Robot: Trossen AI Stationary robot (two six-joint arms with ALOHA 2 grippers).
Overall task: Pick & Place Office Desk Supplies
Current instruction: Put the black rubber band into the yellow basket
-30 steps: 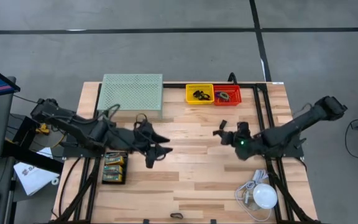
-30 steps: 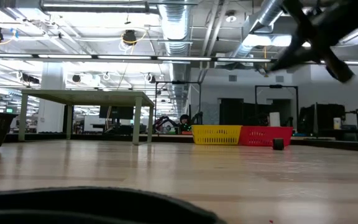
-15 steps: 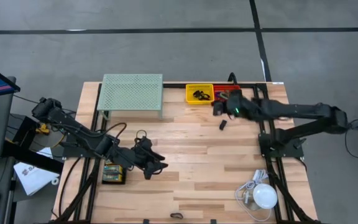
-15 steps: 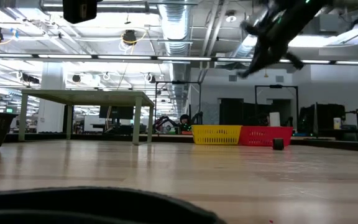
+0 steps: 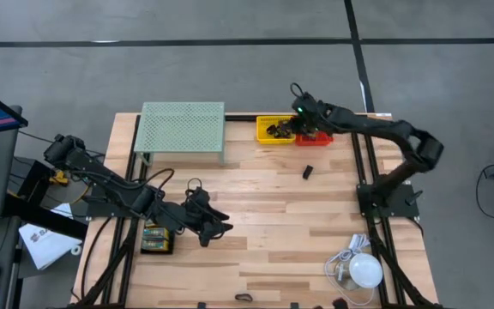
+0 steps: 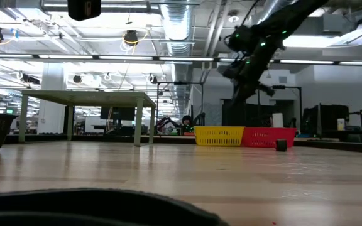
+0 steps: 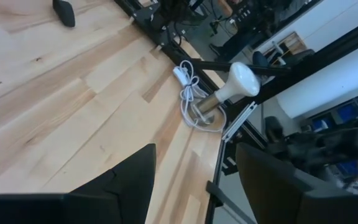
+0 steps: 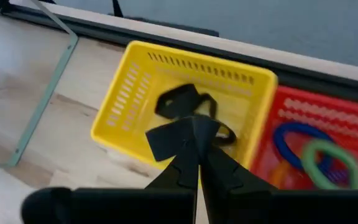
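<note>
My right gripper (image 5: 288,127) hangs over the yellow basket (image 5: 264,137) at the table's far edge. It is shut on a black clip (image 8: 169,140). Another black clip (image 8: 185,102) lies inside that basket. In the red basket (image 8: 353,118) beside it lie blue (image 8: 294,138) and green (image 8: 328,163) rings. One more black clip (image 5: 308,172) lies loose on the wood. Green card-backed packs (image 5: 157,236) lie near the left edge. Beside them, above the table, my left gripper (image 5: 221,225) is open and empty (image 7: 194,180). My right gripper pinches the black clip (image 8: 178,138) at its fingertips (image 8: 199,127), which slant down from the table's right side. The clip sticks out to one side of the tips. It hangs clear above the yellow basket. Which part of the clip the tips are on, I cannot tell.
A pale-green mesh stand (image 5: 183,129) sits at the far left. A white dome with a coiled cord (image 5: 363,270) lies at the near right corner. Bare wood spreads across the table's middle (image 5: 264,215). Black frame rails (image 5: 369,163) run along the right side.
My right gripper has swung from the table's middle right toward the far edge, rolling as it went, and now hangs over the yellow basket. My left gripper sank and shifted a little toward the near edge, then kept still. The loose clip on the wood has not moved.
</note>
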